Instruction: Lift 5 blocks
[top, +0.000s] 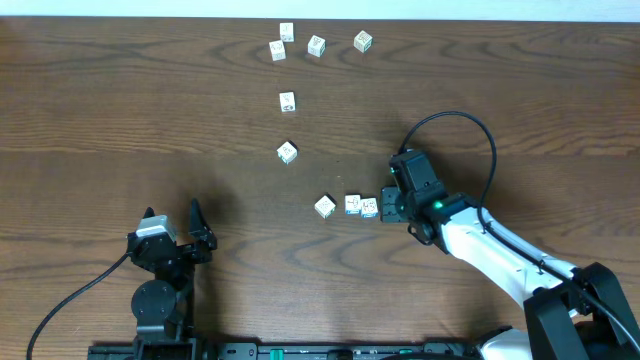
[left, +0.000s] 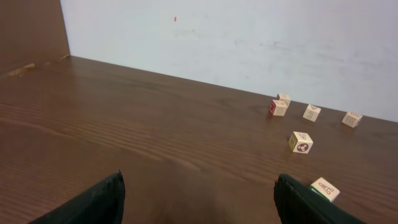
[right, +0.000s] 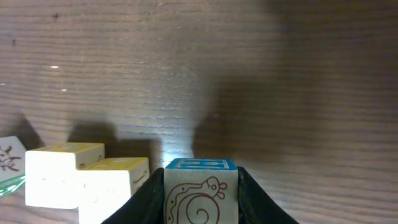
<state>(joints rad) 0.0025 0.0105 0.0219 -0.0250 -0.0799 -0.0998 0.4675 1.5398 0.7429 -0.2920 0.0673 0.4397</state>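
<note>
Our right gripper (right: 200, 182) grips the snail-printed block (right: 201, 200) between narrow jaws, near the worktop's (top: 120, 120) middle, just beside two more blocks (top: 353, 204) in a row. Four others cluster along the far edge, and two lie between. Our left gripper (left: 199, 186) stands wide open and empty, toward the near-left corner.

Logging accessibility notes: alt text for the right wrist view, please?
The right gripper is shut on a snail-printed block with a blue top. Two pale blocks sit close beside it on the wooden table.
</note>
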